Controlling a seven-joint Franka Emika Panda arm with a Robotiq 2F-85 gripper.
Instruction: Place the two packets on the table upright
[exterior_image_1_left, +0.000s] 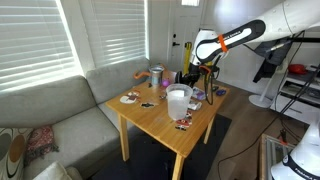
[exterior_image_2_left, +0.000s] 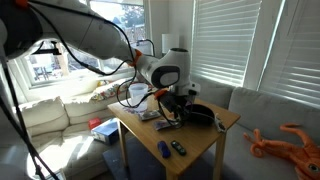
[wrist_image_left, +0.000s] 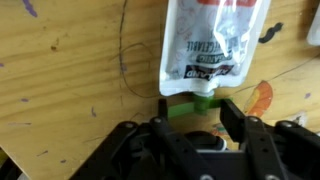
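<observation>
In an exterior view, your gripper (exterior_image_1_left: 191, 78) hung low over the far side of the table (exterior_image_1_left: 150, 118), behind the white cup (exterior_image_1_left: 178, 100). A metal cup (exterior_image_1_left: 157, 75) stood near it, towards the grey sofa (exterior_image_1_left: 70, 120). The packet under the gripper was too small to make out from there, and I could not tell how the jaws stood.

In an exterior view from the opposite side, you had the gripper (exterior_image_2_left: 172, 100) pointing down, close above the table (exterior_image_2_left: 222, 120). Dark clutter around it hid the fingertips and whatever lay beneath them, so the jaws could not be read here either.

In the wrist view, the picture was clear. Your gripper (wrist_image_left: 197, 110) was spread, with the two fingers (wrist_image_left: 236, 118) standing apart at the bottom of the frame. A packet (wrist_image_left: 212, 40), white with red and dark print, lay flat on the wooden table (wrist_image_left: 70, 70) straight ahead of the gripper, its length running away from you. Its green end reached into the gap between the fingers, nearer the one on the picture's right side. Whether either finger touched it, I could not tell. The packet was not upright.
</observation>
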